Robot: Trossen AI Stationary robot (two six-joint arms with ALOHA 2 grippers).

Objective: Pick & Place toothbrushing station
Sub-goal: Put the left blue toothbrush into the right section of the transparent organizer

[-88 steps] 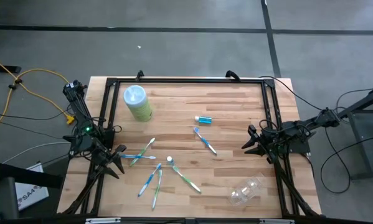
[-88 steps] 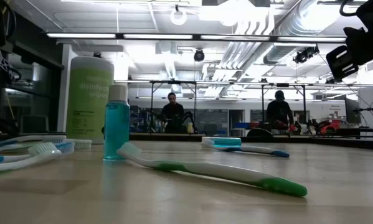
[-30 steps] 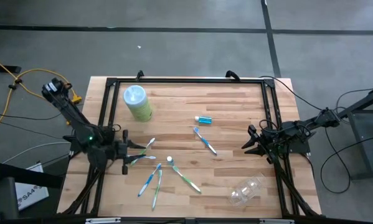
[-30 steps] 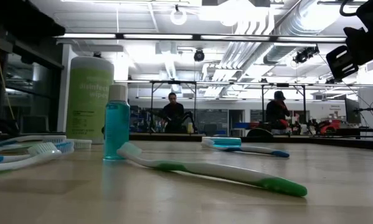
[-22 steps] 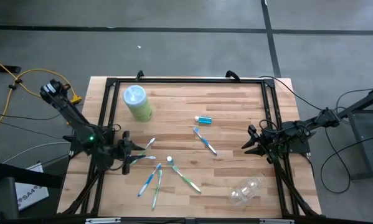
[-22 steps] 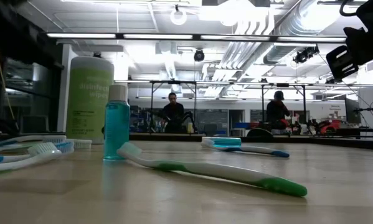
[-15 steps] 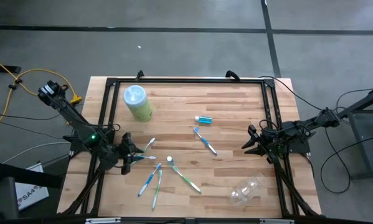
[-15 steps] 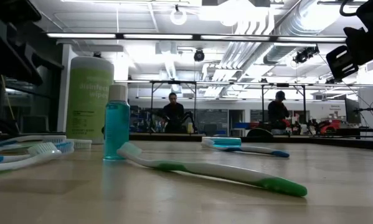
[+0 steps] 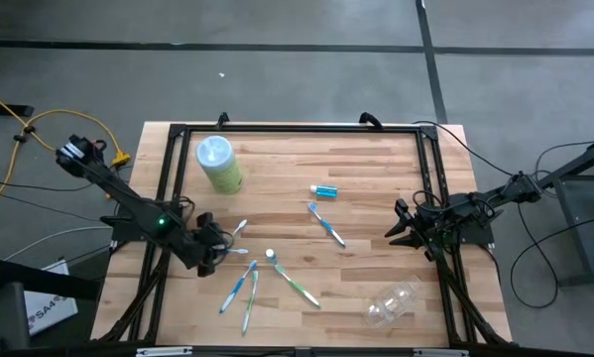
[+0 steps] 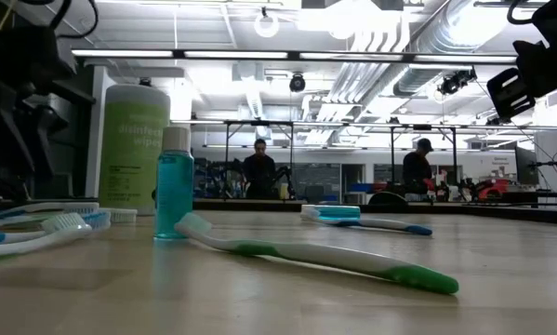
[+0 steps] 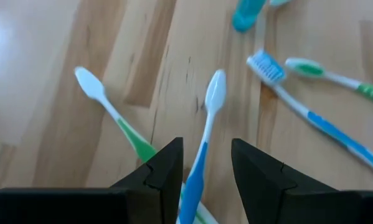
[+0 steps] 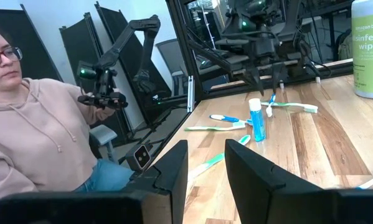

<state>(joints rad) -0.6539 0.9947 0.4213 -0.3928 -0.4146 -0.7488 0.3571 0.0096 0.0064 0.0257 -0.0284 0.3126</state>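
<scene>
High view, clear cup (image 9: 393,303): on its side on worktop (image 9: 376,159), looks empty
Canister (image 9: 218,164): upright, lid on
Left pincer (image 9: 215,252): narrowly parted over blue-and-white toothbrush (image 11: 203,150), holding nothing
Right pincer (image 9: 395,231): parted, empty

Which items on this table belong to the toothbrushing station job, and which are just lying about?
Job:
- toothbrushes, several, scattered flat
- blue tube
- clear cup, lying on its side
- left gripper, open over a blue toothbrush

Lying about:
- pale-green canister
- small blue bottle

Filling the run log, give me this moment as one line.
left gripper: open, straddling blue toothbrush, not yet closed | right gripper: open, waiting at table's right edge | clear cup: on its side, empty
</scene>
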